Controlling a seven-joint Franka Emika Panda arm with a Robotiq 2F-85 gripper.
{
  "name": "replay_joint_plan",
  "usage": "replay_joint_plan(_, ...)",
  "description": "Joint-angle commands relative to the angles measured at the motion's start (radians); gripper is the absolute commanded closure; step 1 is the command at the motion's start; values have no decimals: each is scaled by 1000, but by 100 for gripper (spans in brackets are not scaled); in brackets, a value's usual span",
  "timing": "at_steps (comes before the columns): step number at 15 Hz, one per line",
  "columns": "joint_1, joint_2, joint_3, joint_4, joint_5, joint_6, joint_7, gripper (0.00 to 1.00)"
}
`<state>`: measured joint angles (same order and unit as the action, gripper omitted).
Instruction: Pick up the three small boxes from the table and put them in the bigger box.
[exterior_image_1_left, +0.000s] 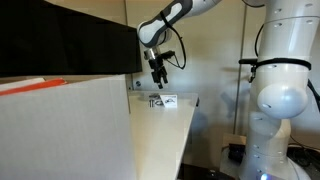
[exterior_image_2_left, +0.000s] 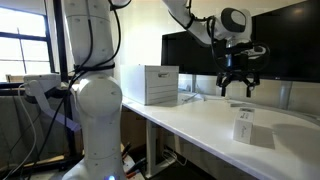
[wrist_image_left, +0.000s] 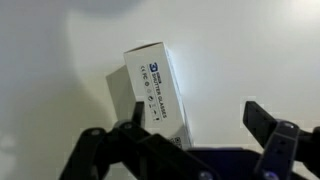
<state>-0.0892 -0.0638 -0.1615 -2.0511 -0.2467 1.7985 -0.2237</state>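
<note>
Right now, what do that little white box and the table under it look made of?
The small white box looks like thin printed cardboard: crisp folded edges, matte faces, blue print. The table seems smooth laminate or coated board, cream-white with soft sheen.

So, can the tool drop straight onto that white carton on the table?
Likely yes: the tool hangs open above the white carton, and nothing shows between them over the table.

Wrist view: close, looking down at table (wrist_image_left: 60, 80). Exterior views: farther, opposite table ends, sharing claw (exterior_image_1_left: 157, 80).
</note>
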Motion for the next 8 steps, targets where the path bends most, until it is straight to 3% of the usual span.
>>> replay_joint_plan(1,-33,28,-10,-4,31,40,12,0)
replay_joint_plan(8,-83,74,-50,5,25,79,-10,0)
